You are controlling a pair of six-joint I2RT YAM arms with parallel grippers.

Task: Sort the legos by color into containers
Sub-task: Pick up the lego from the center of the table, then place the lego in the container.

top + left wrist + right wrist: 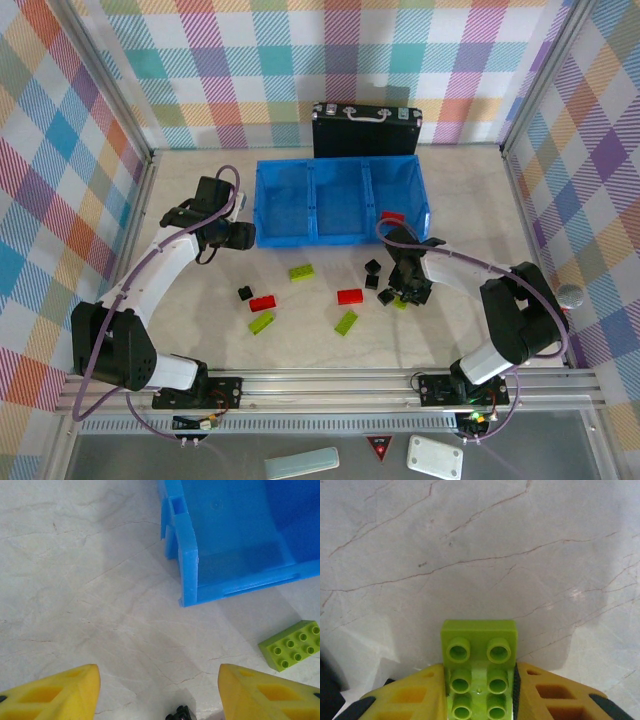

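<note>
The blue container (340, 232) stands at the back centre with three compartments; a red lego (392, 216) lies in the right one. My right gripper (404, 297) is down on the table in front of it, shut on a lime-green lego (479, 655) whose studded end sticks out past the yellow fingers (555, 695). My left gripper (243, 236) hovers open by the bin's left front corner (189, 580), nothing between its fingers (60, 692). Loose on the table lie green legos (301, 271), red ones (263, 303) and small black ones (372, 266).
A black briefcase (366, 130) with a silver handle stands behind the bin. Checked walls close the table on three sides. In the left wrist view a green lego (292, 645) lies just above the right finger and a black one (180, 714) at the bottom edge.
</note>
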